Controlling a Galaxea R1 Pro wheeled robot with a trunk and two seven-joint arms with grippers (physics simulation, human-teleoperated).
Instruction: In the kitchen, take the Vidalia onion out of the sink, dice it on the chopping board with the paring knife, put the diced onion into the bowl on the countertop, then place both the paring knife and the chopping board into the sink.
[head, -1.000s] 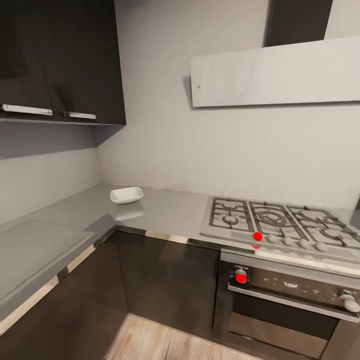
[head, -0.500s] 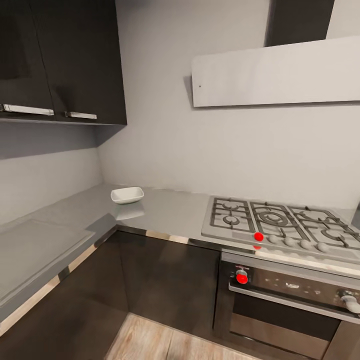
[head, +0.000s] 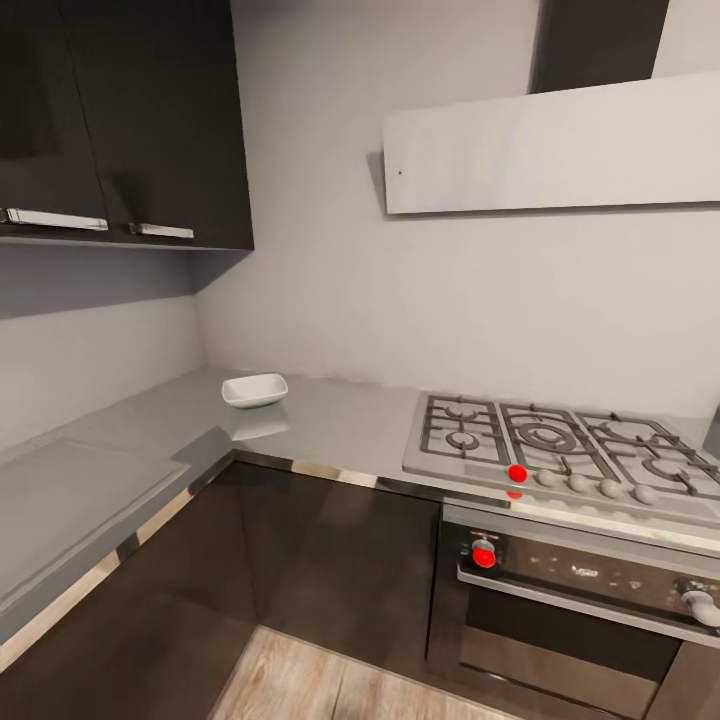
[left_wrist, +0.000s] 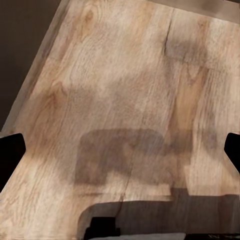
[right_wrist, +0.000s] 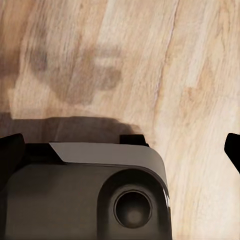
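Bowl (head: 254, 389) sits alone on the countertop (head: 330, 420) near the corner, well left of the gas hob (head: 560, 450) above the oven (head: 590, 590). Left gripper (left_wrist: 120, 150) and right gripper (right_wrist: 120, 150) hang over wood floor (left_wrist: 125, 75), jaws spread wide, holding nothing; fingertips cut off at frame edges.

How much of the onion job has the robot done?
Nothing looks done yet. The white bowl sits empty on the countertop beside the gas hob. Both wrist cameras look down at wooden floor, with each gripper's fingers wide apart and holding nothing. Fetching, dicing and clearing up all remain.
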